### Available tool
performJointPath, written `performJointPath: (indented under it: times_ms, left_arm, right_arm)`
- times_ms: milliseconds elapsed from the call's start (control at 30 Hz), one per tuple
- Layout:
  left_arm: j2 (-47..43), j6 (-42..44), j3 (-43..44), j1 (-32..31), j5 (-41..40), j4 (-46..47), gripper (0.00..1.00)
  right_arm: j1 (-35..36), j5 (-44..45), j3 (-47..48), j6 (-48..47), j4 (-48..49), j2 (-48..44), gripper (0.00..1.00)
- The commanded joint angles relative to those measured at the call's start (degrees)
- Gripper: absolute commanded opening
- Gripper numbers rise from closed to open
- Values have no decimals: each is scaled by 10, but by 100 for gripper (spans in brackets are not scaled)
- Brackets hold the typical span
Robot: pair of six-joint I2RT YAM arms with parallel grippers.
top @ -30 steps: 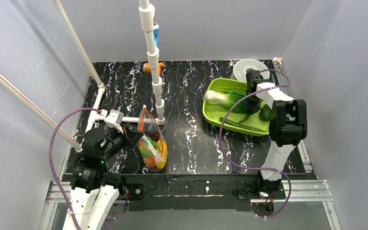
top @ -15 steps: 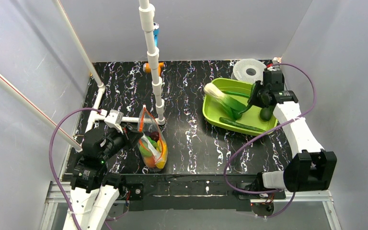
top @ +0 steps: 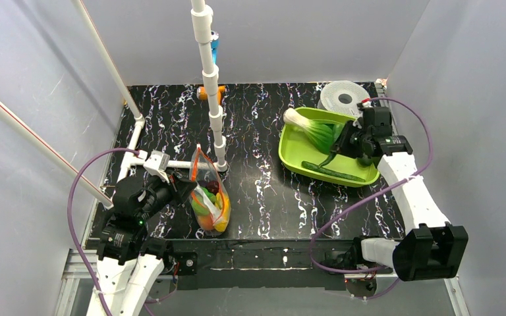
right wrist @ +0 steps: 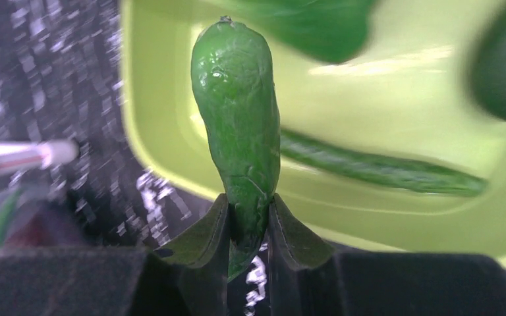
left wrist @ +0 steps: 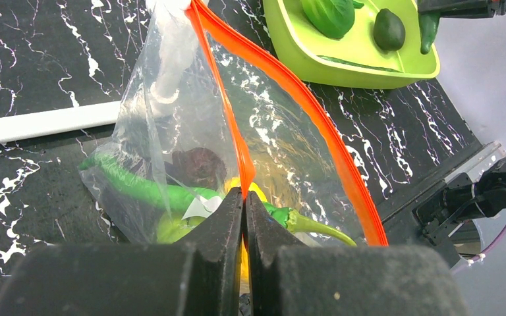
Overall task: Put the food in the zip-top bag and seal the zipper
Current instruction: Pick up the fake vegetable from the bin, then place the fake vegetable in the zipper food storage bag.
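Right wrist: our right gripper (right wrist: 247, 220) clamps a pod (right wrist: 237, 112), centre frame. Our left gripper (left wrist: 244, 207) pinches the bag (left wrist: 171, 131) rim; we should lower the pod tip-first into its mouth.

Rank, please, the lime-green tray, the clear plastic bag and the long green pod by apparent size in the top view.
1. lime-green tray
2. clear plastic bag, standing upright, so somewhat nearer the camera
3. long green pod, held above the tray
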Motion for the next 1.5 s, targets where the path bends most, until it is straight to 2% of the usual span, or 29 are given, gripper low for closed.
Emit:
performJointPath:
  times_ms: [0,133,233,467,600,867,1033,1467]
  left_arm:
    - [3,4,-4,4,2,2,0]
    - [-2,3,-5,4,-2,2,0]
    - [3,4,-3,4,2,0,0]
    - [1,3,-3,5,0,0,0]
    - [-2,3,-4,4,0,0,0]
    - [-7,3,-4,4,-2,-3,0]
    - [-12,2,-4,4,-3,-3,0]
    - [-18,2,-5,4,-3,-2,0]
  right_arm:
    - [56,-197,-17,35,54,-22,1]
    - [196,-205,26,47,47,-6,1]
    - [301,-249,62,69,71,13,1]
    - [446,-320,155,151,99,92,1]
    - [516,-298,189,197,144,129,3]
    - [541,-256,204,331,203,192,6]
    - [546,-212,213,345,197,201,18]
    - [548,-183,291,322,139,256,49]
